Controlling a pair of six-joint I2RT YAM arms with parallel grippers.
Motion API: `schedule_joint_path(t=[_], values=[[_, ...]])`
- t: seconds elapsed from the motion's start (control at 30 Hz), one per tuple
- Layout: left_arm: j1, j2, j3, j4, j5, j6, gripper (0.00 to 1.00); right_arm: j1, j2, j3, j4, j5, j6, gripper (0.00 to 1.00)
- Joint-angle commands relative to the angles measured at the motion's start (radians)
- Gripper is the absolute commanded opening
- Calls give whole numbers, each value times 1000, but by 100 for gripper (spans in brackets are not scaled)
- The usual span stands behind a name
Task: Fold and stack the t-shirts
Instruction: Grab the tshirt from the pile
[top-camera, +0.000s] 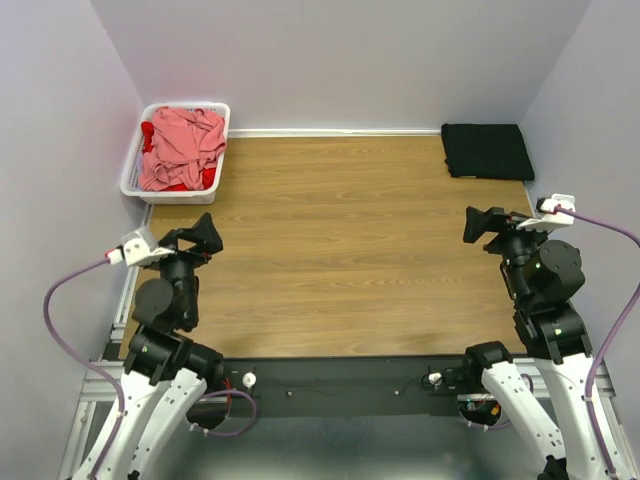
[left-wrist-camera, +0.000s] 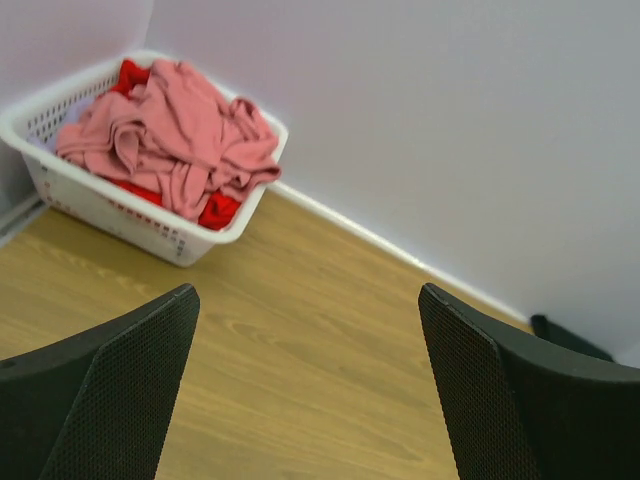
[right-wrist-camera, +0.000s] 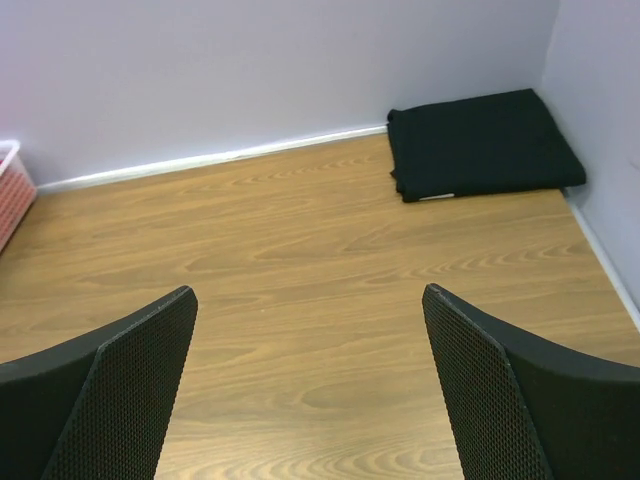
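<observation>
Altogether: one pink t-shirt (top-camera: 185, 142), one red t-shirt (left-wrist-camera: 218, 210), one black t-shirt (top-camera: 487, 151).

A robotics lab cell is showing here. Plain pale lilac walls (top-camera: 350, 60) are enclosing a wood-grain tabletop (top-camera: 350, 250), with silver aluminium framing (top-camera: 100, 372) running beneath.

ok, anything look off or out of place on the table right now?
Nothing stands out. The pink t-shirt is crumpled in the white basket, far left, over the red t-shirt; the black t-shirt lies neatly folded in the far right corner. No spills or damage.
</observation>
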Motion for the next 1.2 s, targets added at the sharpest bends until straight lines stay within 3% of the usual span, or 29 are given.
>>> schedule_joint_path(t=[0.0, 0.23, 0.37, 0.5, 0.7, 0.9, 1.17], values=[[5, 118, 34, -8, 10, -62, 98, 0, -12, -2, -28, -94, 10, 100], [7, 393, 149, 79, 35, 40, 98, 1, -28, -48, -19, -161, 93, 100], [8, 634, 279, 131, 64, 123, 98, 0, -26, -57, -18, -169, 84, 100], [22, 961, 511, 118, 114, 182, 98, 3, -22, -62, -16, -163, 67, 100], [121, 1387, 932, -155, 147, 142, 98, 4, -2, -60, -11, -189, 56, 100], [275, 1599, 1141, -263, 90, 117, 98, 7, 32, -59, -13, -190, 47, 100], [461, 1749, 1234, -235, 75, 125, 97, 6, 93, -65, -11, -203, 43, 100]])
